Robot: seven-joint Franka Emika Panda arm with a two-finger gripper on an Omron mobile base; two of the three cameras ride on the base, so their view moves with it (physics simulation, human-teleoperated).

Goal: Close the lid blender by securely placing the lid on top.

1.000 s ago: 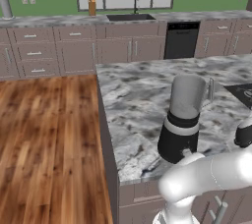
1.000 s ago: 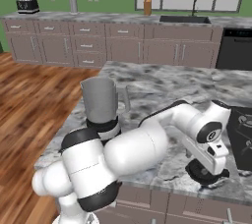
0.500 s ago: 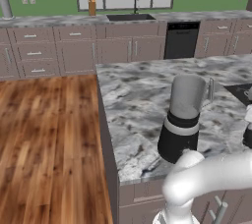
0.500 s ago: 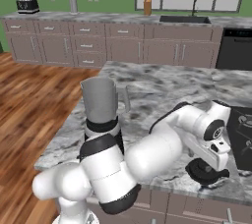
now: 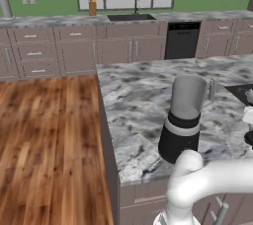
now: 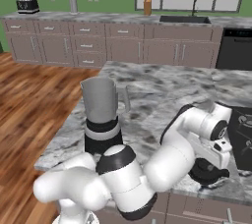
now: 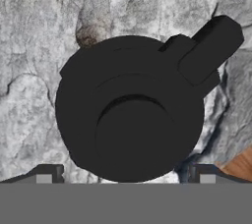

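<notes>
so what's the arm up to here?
It is going for the blender's lid, which lies on the marble island counter near the edge, to the right of the blender. The gripper hangs right above the lid, jaws open and nothing held. The blender jar stands open-topped, so the lid has yet to be grasped and placed.

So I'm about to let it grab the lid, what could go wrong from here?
The lid has a tab sticking out to one side; the open claw, poised above it, may close off-centre and twist it. The blender stands apart with its jar open, so the carry could knock the tall jar near the counter edge.
</notes>
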